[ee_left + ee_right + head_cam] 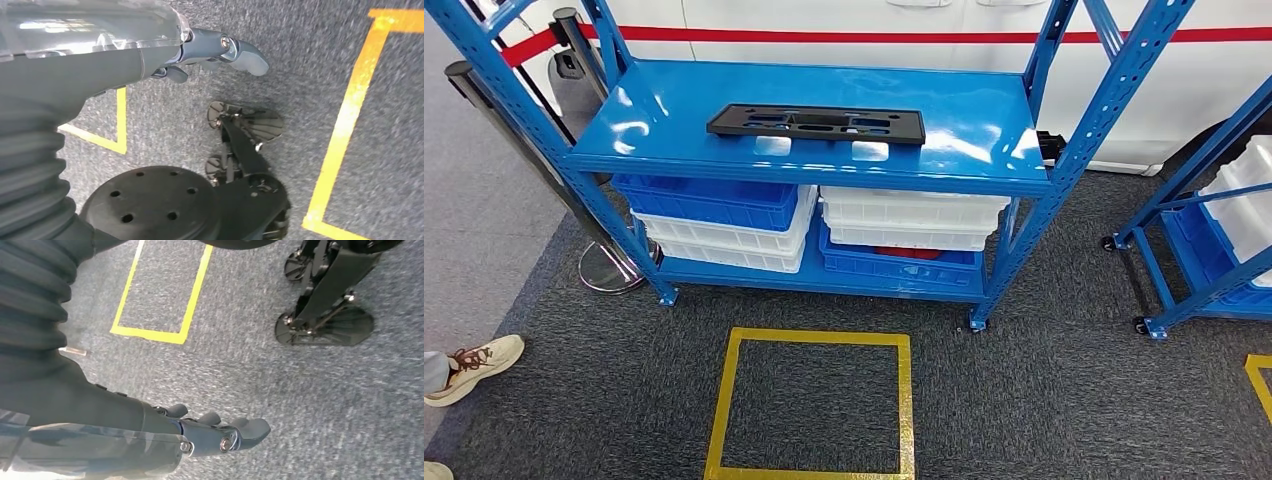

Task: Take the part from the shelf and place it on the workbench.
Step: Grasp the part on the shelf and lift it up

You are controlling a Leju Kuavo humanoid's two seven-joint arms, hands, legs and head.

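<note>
- The part (816,124), a flat black plastic plate with slots cut through it, lies on the top board of the blue shelf (969,165), about midway between the board's side edges and nearer its front edge than its back.
- Its long axis runs side to side, almost parallel to the board's front edge; it lies flat, one end toward each pair of uprights.
- Below the top board, on the lower board, stand stacked bins: a blue bin (709,201) over white bins (724,243) at the left end, white bins (911,218) over a blue bin (899,266) at the right end.
- On the grey carpet before the shelf is a yellow taped square (812,405).
- A second blue rack (1214,225) with bins stands near the right; a post base (609,268) stands by the shelf's left front leg.
- A person's shoe (472,367) rests on the carpet at the left.
- The left hand (210,52) hangs over the carpet holding nothing, fingers loosely extended.
- The right hand (220,432) likewise hangs empty, fingers apart.
</note>
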